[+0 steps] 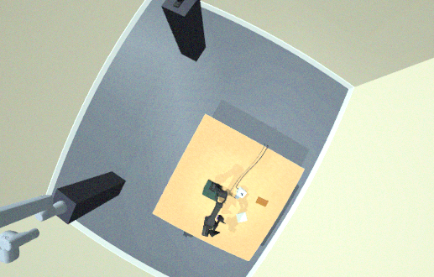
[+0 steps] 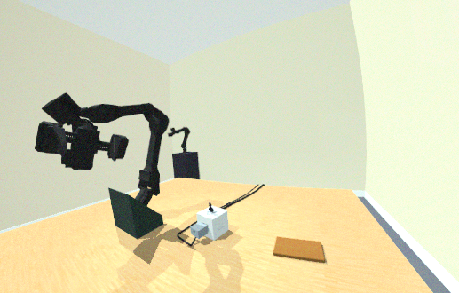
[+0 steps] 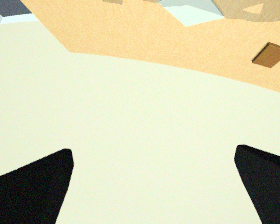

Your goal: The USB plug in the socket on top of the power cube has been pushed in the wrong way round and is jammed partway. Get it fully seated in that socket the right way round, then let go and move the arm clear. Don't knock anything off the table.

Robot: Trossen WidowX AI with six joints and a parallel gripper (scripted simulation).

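The white power cube [image 1: 239, 191] [image 2: 218, 225] stands on the wooden table [image 1: 197, 147] [image 2: 253, 275]. A small black plug [image 2: 210, 208] stands upright in its top. It is too small to tell which way round it is or how deep it sits. A grey block [image 2: 199, 230] is on the cube's side. My gripper [image 1: 218, 227] [image 2: 86, 147] [image 3: 157, 157] is open and empty. It is high in the air, well away from the cube, to the left of the green wedge in the exterior view. The cube and plug are not in the wrist view.
A dark green wedge [image 1: 208, 190] [image 2: 132, 217] stands by the arm's base. Black cables [image 1: 253, 165] [image 2: 244, 195] run from the cube to the table's edge. A brown slab [image 1: 262, 201] [image 2: 299, 249] [image 3: 271, 55] and a pale square [image 1: 242, 217] [image 3: 191, 16] also lie on the table.
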